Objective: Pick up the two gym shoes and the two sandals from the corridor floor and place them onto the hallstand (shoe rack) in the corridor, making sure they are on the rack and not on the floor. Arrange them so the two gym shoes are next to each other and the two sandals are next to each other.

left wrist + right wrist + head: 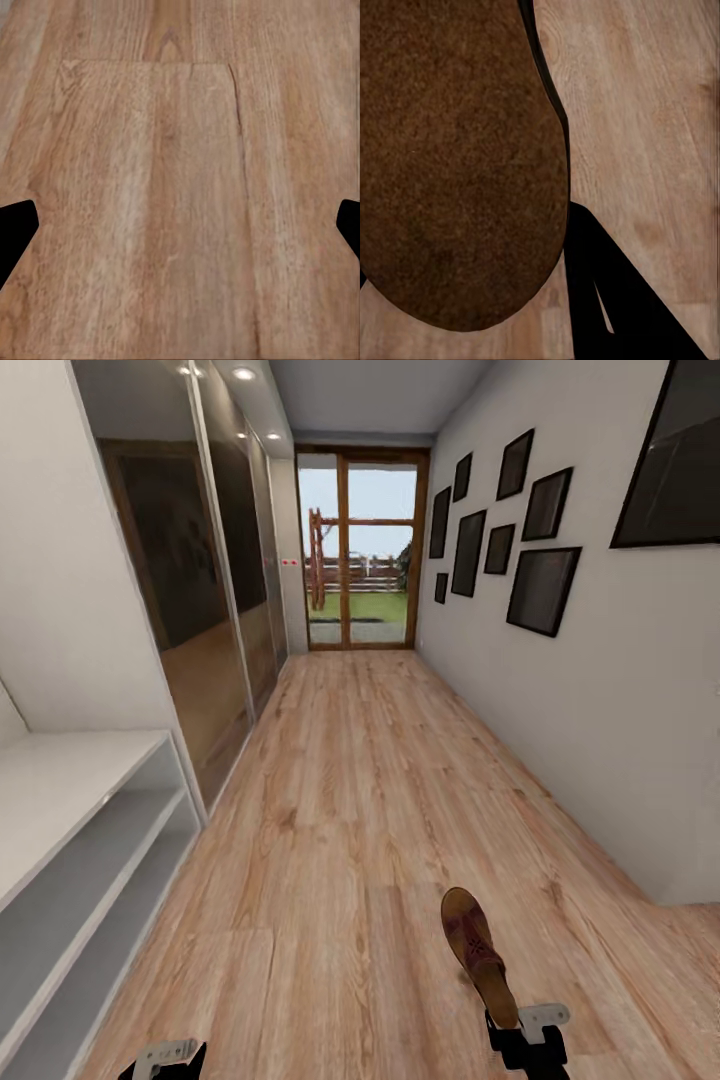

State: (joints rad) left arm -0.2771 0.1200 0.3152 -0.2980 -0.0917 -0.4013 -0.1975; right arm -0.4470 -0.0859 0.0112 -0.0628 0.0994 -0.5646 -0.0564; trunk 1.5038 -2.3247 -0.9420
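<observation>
One sandal sat low right of centre in the head view, its heel clamped in the right gripper, toe out over the corridor floor. It looked light and stiffish; the heel grip left it cantilevered. Left gripper was spread wide, empty. Hallstand shelves lower left were bare; the corridor was narrow.

Both grippers are black. The left gripper carries a pale grey bracket with small holes. The right gripper bears a matching one.
</observation>
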